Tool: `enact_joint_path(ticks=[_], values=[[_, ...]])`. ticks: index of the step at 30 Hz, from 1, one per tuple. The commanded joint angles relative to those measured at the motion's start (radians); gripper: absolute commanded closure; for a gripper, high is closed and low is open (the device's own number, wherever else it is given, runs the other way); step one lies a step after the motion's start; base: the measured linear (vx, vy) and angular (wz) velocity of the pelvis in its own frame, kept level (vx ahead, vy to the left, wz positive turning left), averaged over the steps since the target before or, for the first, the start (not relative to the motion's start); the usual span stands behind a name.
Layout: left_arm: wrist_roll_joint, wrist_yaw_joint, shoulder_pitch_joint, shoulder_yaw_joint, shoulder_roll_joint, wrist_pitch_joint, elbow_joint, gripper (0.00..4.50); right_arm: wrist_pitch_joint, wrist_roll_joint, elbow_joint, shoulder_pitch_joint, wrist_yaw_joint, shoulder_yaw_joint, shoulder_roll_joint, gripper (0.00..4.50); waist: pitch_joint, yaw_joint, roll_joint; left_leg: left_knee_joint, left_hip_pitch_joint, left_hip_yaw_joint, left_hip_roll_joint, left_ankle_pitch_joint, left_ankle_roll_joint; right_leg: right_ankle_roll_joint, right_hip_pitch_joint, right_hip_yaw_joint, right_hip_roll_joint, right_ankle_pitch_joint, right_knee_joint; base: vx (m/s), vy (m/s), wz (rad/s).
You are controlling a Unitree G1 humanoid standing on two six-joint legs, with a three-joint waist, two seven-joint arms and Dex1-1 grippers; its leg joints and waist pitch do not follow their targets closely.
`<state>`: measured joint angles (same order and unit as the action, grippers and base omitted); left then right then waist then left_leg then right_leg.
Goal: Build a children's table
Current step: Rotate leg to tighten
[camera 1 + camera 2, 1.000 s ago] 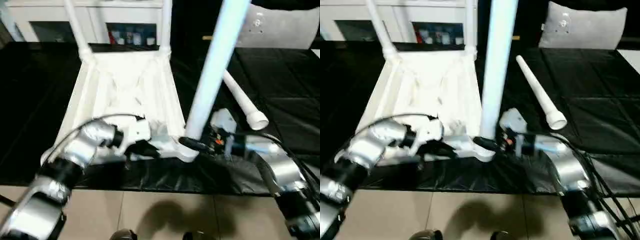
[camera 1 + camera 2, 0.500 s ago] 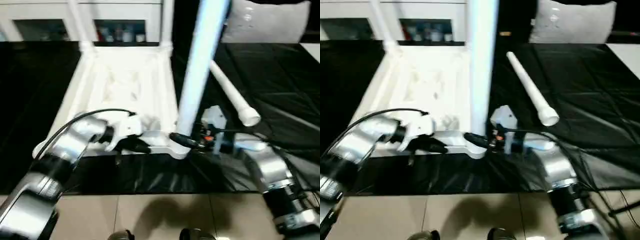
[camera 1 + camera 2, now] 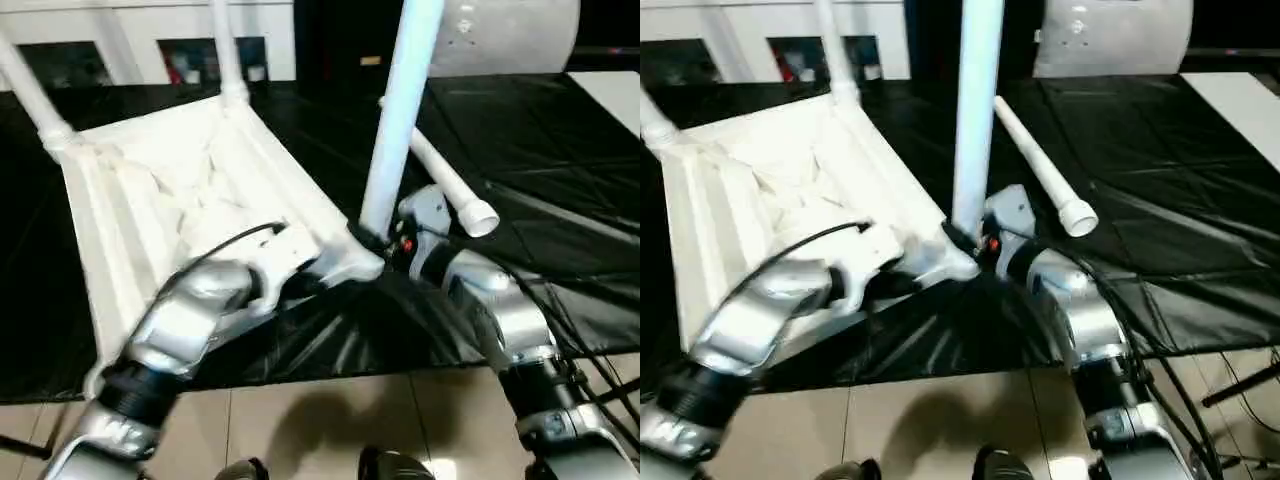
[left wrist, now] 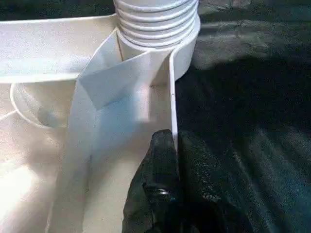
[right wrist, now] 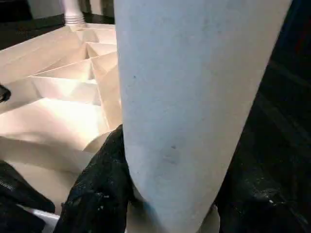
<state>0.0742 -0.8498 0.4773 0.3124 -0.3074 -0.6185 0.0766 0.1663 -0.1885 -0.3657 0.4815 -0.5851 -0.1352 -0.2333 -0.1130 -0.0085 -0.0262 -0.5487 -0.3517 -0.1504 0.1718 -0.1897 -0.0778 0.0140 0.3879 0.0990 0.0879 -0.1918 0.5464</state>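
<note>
White plastic tabletop (image 3: pixel 150 200) lying upside down on the black cover (image 3: pixel 560 170) of the desk, ribbed underside up, turned at an angle to the front edge. Two legs already standing in the far corner sockets: one at the far left (image 3: pixel 30 95), one further right (image 3: pixel 227 50). Third leg (image 3: pixel 400 110) upright in the near corner socket (image 3: pixel 355 262), ridged base seated in the round collar as seen from the left wrist. Right end effector (image 3: pixel 385 243) clamped around the bottom of that upright leg, black fingers (image 5: pixel 97 189) pressed against both sides of the tube, about half spread by its width. Left end effector (image 4: pixel 174 155) pinched narrow onto the thin rim wall of the tabletop just beside the same socket, one finger either side of the plastic edge. Fourth leg (image 3: pixel 445 180) loose on the black cover just behind the right arm, wide open end toward the robot, narrow tip away. Grey cushion-like shape (image 3: pixel 510 35) at the far side of the desk. White cabinet (image 3: pixel 130 30) with small items on a shelf beyond the far edge. Pale tiled floor (image 3: pixel 330 420) below the front edge of the desk
</note>
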Motion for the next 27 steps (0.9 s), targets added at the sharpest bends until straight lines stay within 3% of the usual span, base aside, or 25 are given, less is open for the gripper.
enact_joint_path(ticks=[1, 5, 9, 14, 15, 18, 26, 27], values=[[-0.005, -0.009, 0.032, 0.039, 0.001, 0.029, -0.055, 4.50, 0.133, 0.055, -0.146, -0.053, -0.001, -0.053, 0.013, 2.61, 0.040, 0.008, -0.003, 0.082, -0.005, 0.024, 0.054, -0.420, 0.035, 0.137, -0.024, -0.054, 0.072, -0.526, -0.084, 0.000, 0.000, 0.00], [-0.002, -0.042, 0.023, 0.031, -0.043, 0.041, -0.065, 4.50, 0.140, 0.039, -0.166, -0.047, -0.015, -0.042, 0.019, 2.61, 0.041, 0.009, -0.001, 0.080, -0.003, 0.022, 0.053, -0.416, 0.038, 0.139, -0.024, -0.054, 0.075, -0.538, -0.083, 0.000, 0.000, 0.00], [-0.014, -0.067, 0.011, 0.032, -0.063, 0.042, -0.083, 4.50, 0.127, 0.044, -0.199, -0.032, -0.016, -0.042, 0.016, 2.61, 0.045, 0.008, -0.003, 0.079, -0.006, 0.019, 0.055, -0.374, 0.039, 0.163, -0.029, -0.057, 0.073, -0.471, -0.075, 0.000, 0.000, 0.00], [-0.028, -0.070, 0.011, 0.035, -0.076, 0.087, -0.060, 4.50, 0.109, 0.047, -0.230, -0.009, -0.013, -0.025, 0.027, 2.61, 0.047, 0.005, -0.001, 0.074, -0.005, 0.016, 0.052, -0.358, 0.045, 0.171, -0.029, -0.057, 0.071, -0.467, -0.073, 0.000, 0.000, 0.00], [-0.029, -0.070, 0.014, 0.036, -0.077, 0.102, -0.051, 4.50, 0.101, 0.048, -0.237, -0.004, -0.013, -0.021, 0.028, 2.26, 0.048, 0.006, -0.001, 0.072, -0.005, 0.015, 0.051, -0.351, 0.046, 0.171, -0.029, -0.058, 0.071, -0.468, -0.072, 0.000, 0.000, 0.00], [-0.025, -0.069, 0.022, 0.035, -0.081, 0.125, -0.028, 4.50, 0.089, 0.043, -0.248, 0.005, -0.022, -0.010, 0.029, 1.88, 0.050, 0.008, 0.000, 0.069, -0.005, 0.013, 0.052, -0.331, 0.050, 0.177, -0.030, -0.059, 0.070, -0.454, -0.069, 0.000, 0.000, 0.00], [-0.055, -0.077, 0.029, 0.010, -0.066, 0.259, 0.058, 4.50, 0.032, 0.011, -0.196, -0.031, -0.074, 0.018, 0.007, 1.32, 0.069, 0.036, -0.006, 0.058, 0.001, -0.002, 0.054, -0.207, 0.077, 0.239, -0.036, -0.063, 0.064, -0.236, -0.049, 0.000, 0.000, 0.00], [-0.057, -0.086, 0.030, 0.011, -0.070, 0.266, 0.066, 4.50, 0.023, 0.004, -0.181, -0.042, -0.088, 0.022, -0.001, 1.15, 0.079, 0.042, -0.007, 0.051, -0.009, 0.000, 0.055, -0.129, 0.090, 0.258, -0.048, -0.063, 0.064, -0.129, -0.031, 0.061, -0.005, 0.02]])
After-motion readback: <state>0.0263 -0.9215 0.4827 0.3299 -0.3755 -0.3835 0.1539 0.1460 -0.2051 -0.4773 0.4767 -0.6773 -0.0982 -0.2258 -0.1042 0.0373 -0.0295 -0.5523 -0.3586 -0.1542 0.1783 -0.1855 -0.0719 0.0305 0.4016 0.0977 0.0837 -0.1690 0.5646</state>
